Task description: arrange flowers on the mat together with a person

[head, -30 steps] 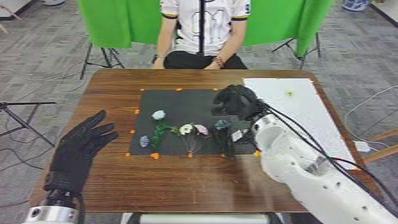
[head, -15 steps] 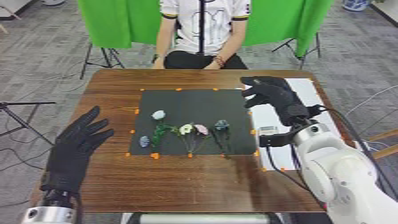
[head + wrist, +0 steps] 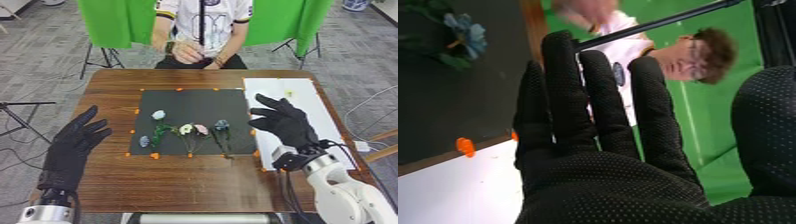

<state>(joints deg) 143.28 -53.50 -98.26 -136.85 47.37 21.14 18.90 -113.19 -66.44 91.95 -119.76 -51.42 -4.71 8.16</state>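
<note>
My left hand is held over the table's left side, open and holding nothing. My right hand is over the white board at the right, open and empty; in the right wrist view the same right hand has straight fingers. On the dark mat lie several flowers: a white one at upper left, a blue one at lower left, a cream one and a pink one side by side, and a blue-grey one right of them. A blue flower shows in the right wrist view.
The white board lies right of the mat with a small yellow-green item on it. Orange marks surround the mat. Across the brown table a person sits, one hand raised beyond the far edge.
My right hand has moved right, off the mat, then back toward me over the white board. The person's hand has risen from the lap. My left hand has barely moved.
</note>
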